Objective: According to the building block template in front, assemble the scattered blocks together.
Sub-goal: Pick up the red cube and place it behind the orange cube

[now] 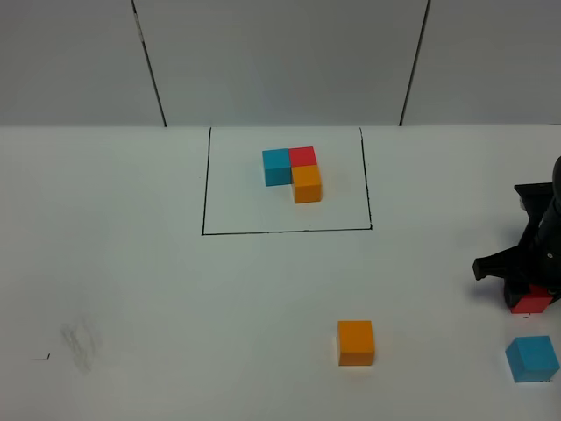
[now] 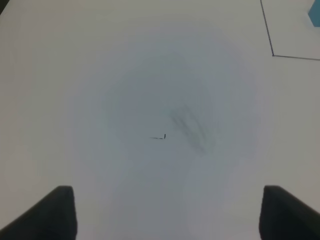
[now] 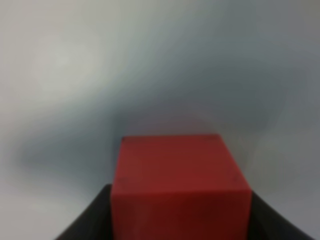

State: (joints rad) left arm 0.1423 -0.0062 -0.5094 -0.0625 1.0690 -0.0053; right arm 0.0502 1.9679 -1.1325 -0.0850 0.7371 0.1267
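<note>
Right wrist view: we see the red cube (image 3: 180, 185) filling the gap of the right gripper (image 3: 180, 225). A dark finger (image 3: 92, 222) presses on each side, so the gripper is clamped on the cube. We cannot tell whether the cube is resting on the table (image 1: 175, 289) or is lifted off it.

From the high camera, the blue cube (image 1: 532, 359) lies near this gripper, on its camera side and apart from it. The orange cube (image 1: 356, 342) sits well off toward the left arm's side. Farther still, beyond the gripper and toward that same side, the template (image 1: 294, 171) stands inside its black frame (image 1: 203, 184), with blue and red side by side and orange in front of the red.

The left gripper (image 2: 170, 215) is spread wide with nothing between its fingers. It hangs over bare table that carries a grey smudge (image 2: 192, 127), well apart from every cube.
</note>
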